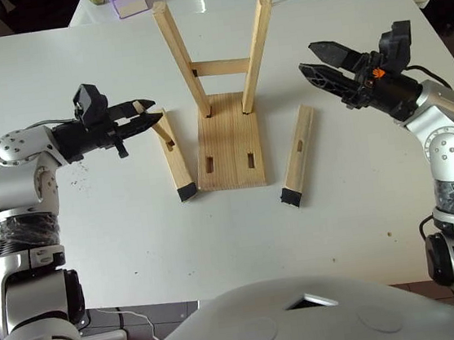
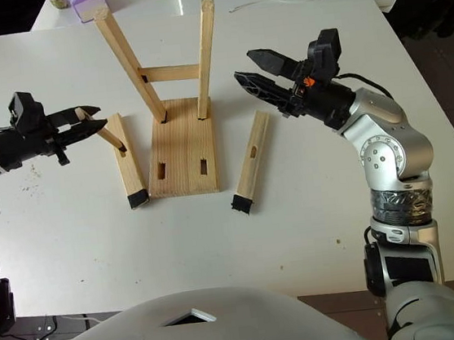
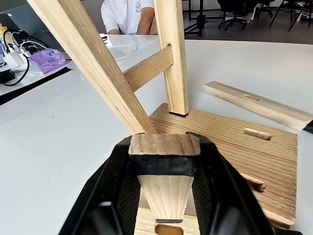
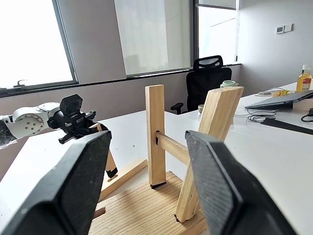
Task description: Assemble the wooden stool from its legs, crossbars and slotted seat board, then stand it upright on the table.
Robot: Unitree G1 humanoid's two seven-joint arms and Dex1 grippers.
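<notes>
The seat board (image 1: 229, 149) lies flat in the middle of the counter (image 1: 94, 226), its long axis running top to bottom in the head views. Two legs stand in the slots at its upper end: one (image 1: 181, 56) leans toward the upper left, the other (image 1: 256, 48) toward the upper right, with a crossbar (image 1: 222, 67) level between them.

Just left of the board a loose leg (image 1: 177, 163) lies flat, lengthwise almost parallel to it, black-capped end toward the bottom of the frame. A second loose leg (image 1: 299, 158) lies right of the board, tilted a little, its black cap at the lower left end.

The left jaws sit at centre left, closed on a short crossbar (image 3: 165, 166) — its square end is pinched between the black fingers (image 3: 112, 186). The bar slants down and to the right to the slot of the left loose leg.

The right jaws hover at upper right, spread wide with nothing between them, pointing toward the standing legs — apart from them and above the right loose leg.
</notes>
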